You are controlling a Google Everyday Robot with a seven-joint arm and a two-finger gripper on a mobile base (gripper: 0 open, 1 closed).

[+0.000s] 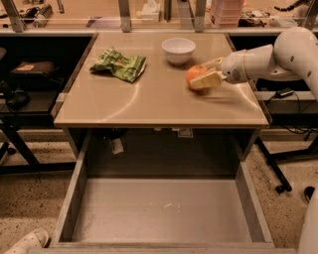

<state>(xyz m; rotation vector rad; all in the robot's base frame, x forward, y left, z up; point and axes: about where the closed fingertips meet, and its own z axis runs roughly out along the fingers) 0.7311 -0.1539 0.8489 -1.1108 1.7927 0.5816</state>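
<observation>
An orange fruit [194, 75] sits on the right part of the tan tabletop [159, 99]. My gripper [204, 73] reaches in from the right on a white arm [278, 57], and its pale fingers [207, 79] are closed around the orange, one in front and one behind. A white bowl [178, 50] stands just behind and to the left of the orange. A crumpled green chip bag [119, 63] lies at the back left of the table.
Below the table's front edge a wide grey drawer [161, 211] stands pulled out, with nothing in it. Dark shelving [30, 74] flanks the left side. Black stand legs [278, 163] rest on the speckled floor at right. Clutter lines the far counter [149, 10].
</observation>
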